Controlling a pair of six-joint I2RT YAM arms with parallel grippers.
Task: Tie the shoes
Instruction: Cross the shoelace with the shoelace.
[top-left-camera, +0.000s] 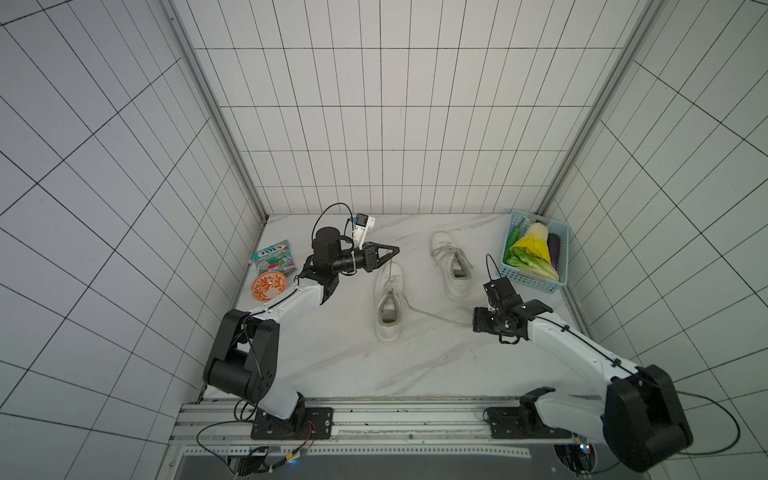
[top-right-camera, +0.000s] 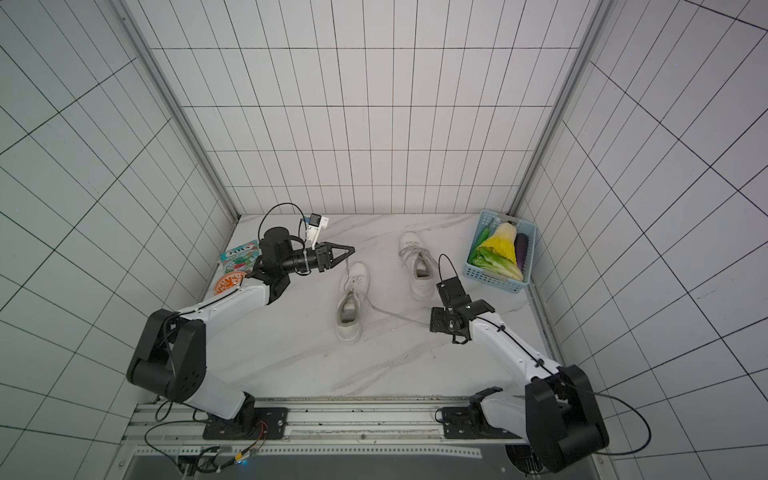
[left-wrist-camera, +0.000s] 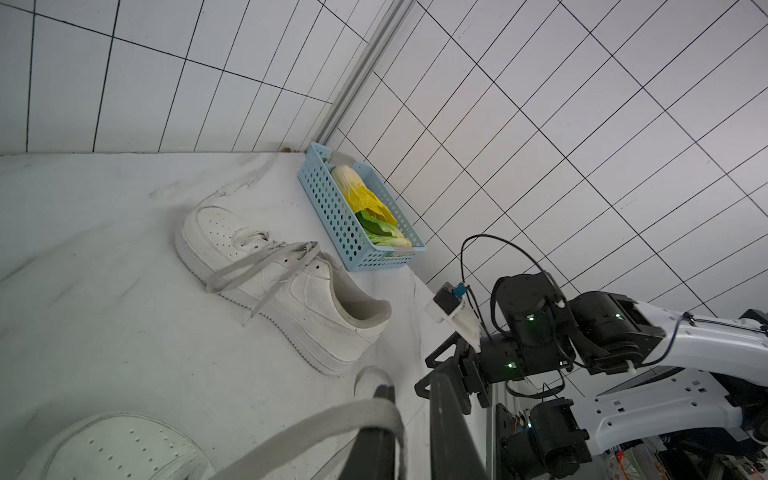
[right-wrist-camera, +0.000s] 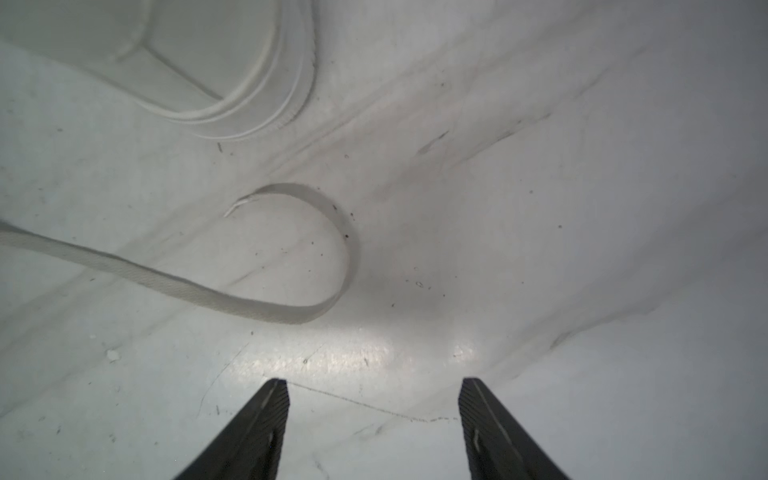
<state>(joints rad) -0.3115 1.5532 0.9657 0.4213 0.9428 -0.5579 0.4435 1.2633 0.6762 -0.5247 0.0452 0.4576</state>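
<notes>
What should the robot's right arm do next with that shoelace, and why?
Probably lower the right gripper onto the loose lace end and pinch it. Its jaws stand open above the table, that lace curls right ahead of them, and the left gripper already has the shoe's other lace up.

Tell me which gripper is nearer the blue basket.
Right. The right gripper hovers near the blue basket, toward the robot; the left gripper hangs by one shoe, with the other shoe between.

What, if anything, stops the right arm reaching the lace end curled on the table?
Probably nothing, so likely yes: the right gripper hovers with fingers apart just short of the lace end, only bare table between them.
</notes>
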